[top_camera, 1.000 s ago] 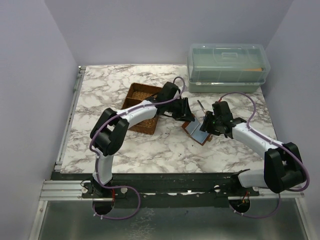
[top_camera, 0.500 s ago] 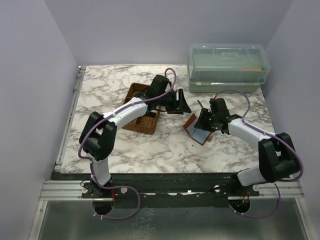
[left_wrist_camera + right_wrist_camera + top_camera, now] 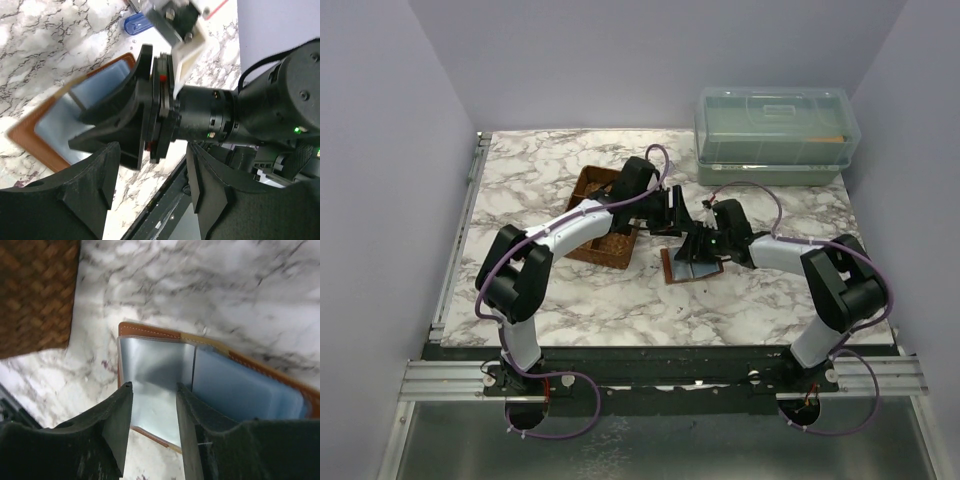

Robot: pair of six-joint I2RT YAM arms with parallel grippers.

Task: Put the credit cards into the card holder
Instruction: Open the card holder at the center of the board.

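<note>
Card holder (image 3: 165,360) lying open, sleeves (image 3: 240,390) up, seemingly ready for loading; right gripper (image 3: 154,390) directly over it, fingers apart and empty; left gripper (image 3: 151,150) just beyond it, likewise apart.

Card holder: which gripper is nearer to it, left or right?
Right. The right gripper hovers directly over the open card holder; the left gripper hangs farther back, off it.

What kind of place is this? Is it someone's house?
Most likely a robot test booth, not a house. Plain lilac walls box in one marble-patterned table, and a left arm and a right arm are bolted to a metal frame at its near edge.
</note>
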